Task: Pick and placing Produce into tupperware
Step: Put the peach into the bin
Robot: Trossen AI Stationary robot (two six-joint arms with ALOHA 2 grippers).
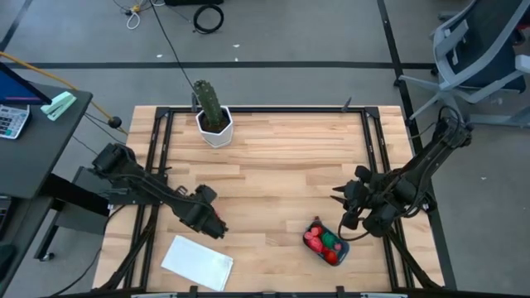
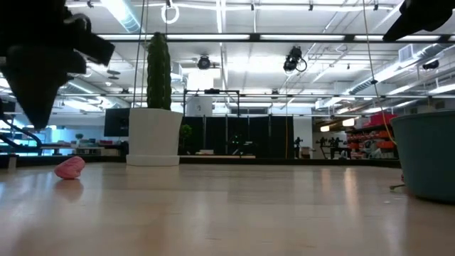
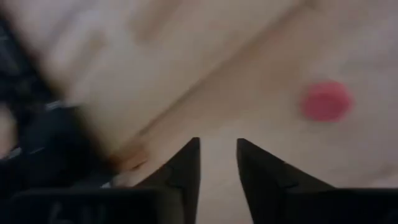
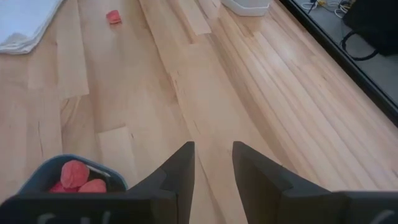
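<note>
The teal tupperware (image 1: 325, 242) stands near the table's front right and holds red pieces of produce (image 1: 315, 240) and a green one (image 1: 330, 241). It also shows in the right wrist view as a rim (image 4: 43, 169). One loose pink piece (image 3: 326, 101) lies on the wood left of centre, also seen in the low view (image 2: 70, 167). My left gripper (image 3: 217, 142) hovers open beside it, pointing steeply down, with nothing between its fingers. My right gripper (image 4: 213, 144) hangs open just behind the tupperware, also holding nothing.
A tall green cactus in a white pot (image 1: 213, 116) stands at the table's far left-centre. A flat white sheet (image 1: 197, 262) lies at the front left, close to my left gripper (image 1: 211, 222). Bare wood stretches between the two arms.
</note>
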